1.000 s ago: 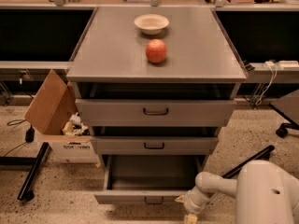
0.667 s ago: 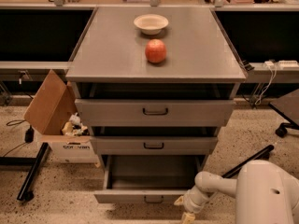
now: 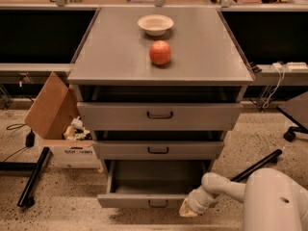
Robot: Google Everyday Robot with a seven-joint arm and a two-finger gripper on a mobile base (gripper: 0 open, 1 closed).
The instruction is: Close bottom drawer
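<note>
The pincer has shifted a little since the earlier frames; the bottom drawer (image 3: pixel 154 181) remains pulled well out at the cabinet's foot, its shallow tray exposed and its black handle (image 3: pixel 157 203) facing forward. The pincer (image 3: pixel 189 209) sits low at the right end of that drawer's front panel; whether it touches cannot be told, but it stands only a little open. The middle drawer (image 3: pixel 159 149) and top drawer (image 3: pixel 159 115) stand slightly out. On the grey surface (image 3: pixel 110 52) rest an apple (image 3: pixel 160 52) and, behind it, a bowl (image 3: pixel 155 24), apart.

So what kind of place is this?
Likely a lab or workshop: workbenches behind, a grey drawer cabinet, a cardboard box on the floor. The gripper is low, by the bottom drawer.
</note>
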